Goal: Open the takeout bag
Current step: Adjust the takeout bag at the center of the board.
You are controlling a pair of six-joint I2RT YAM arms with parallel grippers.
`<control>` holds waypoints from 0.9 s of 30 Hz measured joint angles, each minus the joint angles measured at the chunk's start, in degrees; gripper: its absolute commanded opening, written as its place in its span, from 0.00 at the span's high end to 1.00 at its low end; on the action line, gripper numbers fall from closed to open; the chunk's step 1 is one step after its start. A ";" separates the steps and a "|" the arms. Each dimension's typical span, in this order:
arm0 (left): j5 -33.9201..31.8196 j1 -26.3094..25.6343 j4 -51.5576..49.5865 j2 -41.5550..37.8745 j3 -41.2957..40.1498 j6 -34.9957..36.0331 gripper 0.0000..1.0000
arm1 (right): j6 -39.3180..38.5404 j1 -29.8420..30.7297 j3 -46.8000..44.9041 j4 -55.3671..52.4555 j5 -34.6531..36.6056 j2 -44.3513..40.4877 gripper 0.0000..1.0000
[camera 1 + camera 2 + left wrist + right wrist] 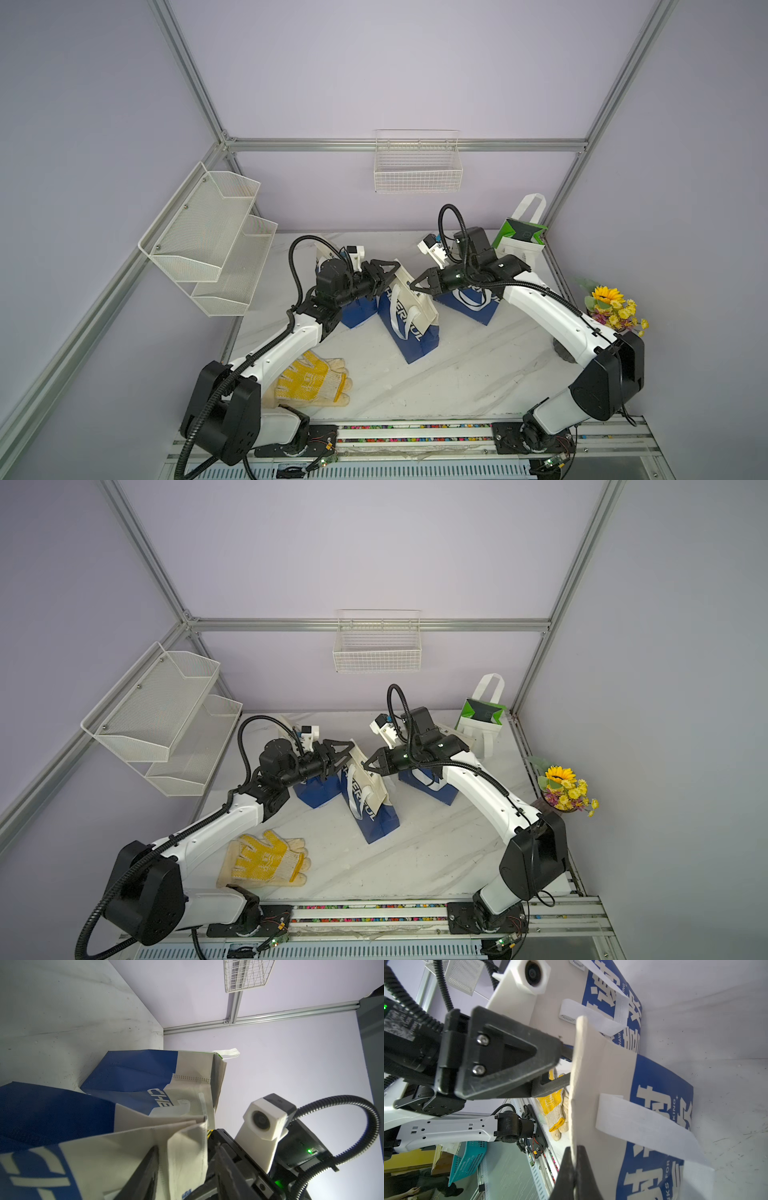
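The takeout bag [411,332] [376,820] is blue below and white at the top, with white strap handles. It stands mid-table in both top views. My left gripper [395,276] [349,752] [187,1147] [566,1066] is at the bag's top edge. Its jaws stand apart around a fold of the white rim [187,1163]. My right gripper [410,286] [364,766] [574,1148] faces it from the other side and is shut on the opposite wall's rim [577,1084]. The bag's inside is hidden.
A second blue bag [357,311] stands behind my left arm and another [473,305] under my right arm. A green and white bag [519,239] is at the back right. Yellow gloves [311,380] lie front left. Flowers [615,309] stand right. A mesh shelf [208,237] and a wire basket [417,166] hang on the walls.
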 measured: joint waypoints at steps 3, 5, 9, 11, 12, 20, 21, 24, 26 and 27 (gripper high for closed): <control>0.26 -0.17 0.37 0.85 0.00 -0.39 0.72 | 0.22 -0.07 0.00 0.00 -0.02 0.04 1.00; 0.50 -0.31 0.44 0.94 0.02 -0.42 0.75 | 0.46 -0.07 0.00 0.02 -0.04 0.09 1.00; 0.81 -0.52 0.85 1.09 0.07 -0.42 0.78 | 1.25 -0.09 0.00 0.09 -0.17 0.09 1.00; 0.92 -0.52 1.22 1.44 0.07 -0.42 0.82 | 1.53 -0.11 0.00 0.09 -0.15 0.09 1.00; 1.03 -0.52 1.46 1.64 0.07 -0.48 0.85 | 1.73 -0.13 0.00 0.09 -0.15 0.09 1.00; -0.07 -0.85 2.51 2.19 0.07 -0.74 1.00 | 1.95 0.76 1.60 -2.01 6.51 -0.04 0.68; -0.50 -0.90 2.14 1.99 0.07 -0.42 1.00 | 1.97 1.84 2.51 -3.06 10.58 -0.20 0.58; -3.52 -1.99 -3.69 -0.13 1.11 1.29 1.00 | 1.53 8.66 6.29 -6.73 30.36 -0.96 0.44; -6.64 -3.23 -9.73 -2.40 3.21 2.67 1.00 | 1.05 15.74 8.87 -8.61 44.02 -2.01 0.41; -7.89 -3.78 -11.96 -3.37 4.09 2.80 1.00 | 0.96 18.69 9.66 -8.96 49.03 -2.45 0.40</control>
